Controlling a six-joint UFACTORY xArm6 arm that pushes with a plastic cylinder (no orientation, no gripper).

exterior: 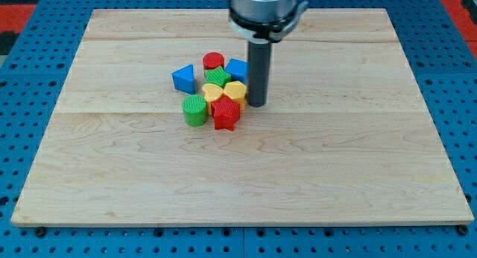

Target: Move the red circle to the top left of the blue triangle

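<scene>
Your tip (pixel 256 104) rests on the bench (pixel 112 176) at the cluster's 3 o'clock edge, just beside the yellow hexagon and below the blue cube (pixel 237 68). There are no jaws here, only the bare rod, so nothing is gripped or held. The red circle (pixel 213 62) sits at the cluster's 12 o'clock, with the blue triangle (pixel 183 78) near it at roughly 8 o'clock, so it now lies to the triangle's upper right rather than its upper left. To do this step well, I judge you should swing around the cluster's top, passing behind the blue cube, and come in on the circle from its 3 o'clock side. Push it toward 9 o'clock in a short, steady stroke that passes above the triangle, and stop once it lies at the triangle's 10 to 11 o'clock. Stay clear of the green block (pixel 217 77) right under the circle, which looks easy to drag along. Count: two blue blocks, two red (circle and star (pixel 226 115)), two green (the second a cylinder (pixel 195 109)), and two yellow, the hexagon (pixel 212 91) beside the heart; eight in all.
</scene>
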